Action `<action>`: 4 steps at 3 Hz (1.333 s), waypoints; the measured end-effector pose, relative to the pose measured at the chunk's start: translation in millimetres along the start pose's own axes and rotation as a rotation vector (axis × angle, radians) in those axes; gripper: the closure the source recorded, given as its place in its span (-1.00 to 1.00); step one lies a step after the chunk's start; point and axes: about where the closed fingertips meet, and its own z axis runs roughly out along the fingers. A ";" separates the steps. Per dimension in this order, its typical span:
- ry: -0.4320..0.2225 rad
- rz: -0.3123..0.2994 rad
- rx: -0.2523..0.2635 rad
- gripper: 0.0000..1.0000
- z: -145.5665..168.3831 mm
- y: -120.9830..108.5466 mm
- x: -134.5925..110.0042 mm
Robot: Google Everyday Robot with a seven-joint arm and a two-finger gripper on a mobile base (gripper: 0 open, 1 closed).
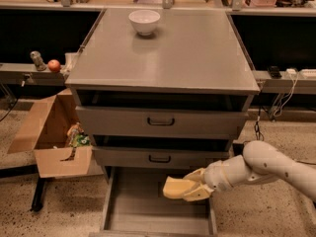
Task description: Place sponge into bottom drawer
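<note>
The pale yellow sponge (174, 187) is held in my cream-yellow gripper (191, 186), which is shut on it. The arm reaches in from the right. The sponge hangs just above the right part of the open bottom drawer (138, 209), a wide shallow grey tray pulled out at the foot of the cabinet. The sponge sits below the middle drawer's front. I cannot tell whether it touches the drawer floor.
Two upper drawers with black handles (160, 121) (159, 158) are above. A white bowl (144, 21) stands on the cabinet top (187, 58). An open cardboard box (54, 142) sits on the floor at left. A red apple (54, 65) lies on the left shelf. Cables hang at right.
</note>
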 end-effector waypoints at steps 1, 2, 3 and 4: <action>0.010 0.042 0.021 1.00 44.4 -21.4 38.8; 0.008 0.144 -0.012 1.00 127.9 -48.2 105.7; 0.008 0.144 -0.012 1.00 127.9 -48.2 105.7; 0.016 0.140 0.010 1.00 134.8 -52.8 111.5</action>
